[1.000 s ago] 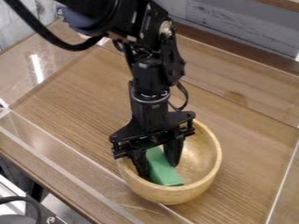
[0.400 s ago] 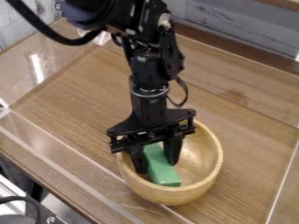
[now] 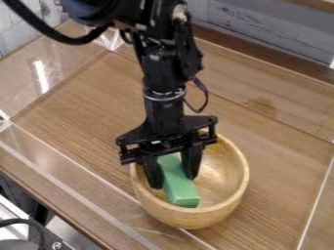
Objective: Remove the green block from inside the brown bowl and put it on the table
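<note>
The black end effector [image 3: 174,164] points down into the round light-brown wooden bowl [image 3: 229,183], clenched on the bright green rectangular block [image 3: 178,184], whose lower end sits inside the bowl on the wood-grain worktop [image 3: 78,107].

We see the black arm [image 3: 159,59] reaching down from the top of the view, its hand [image 3: 174,162] pointing almost straight down into the bowl [image 3: 225,181]. The fingers [image 3: 192,159] are clamped on the upper end of the green block [image 3: 177,184], which stands tilted, its lower end down near the bowl's floor. The bowl sits on the table [image 3: 92,107], close to the near clear wall [image 3: 53,181]. Wood grain streaks run across the tabletop.
</note>
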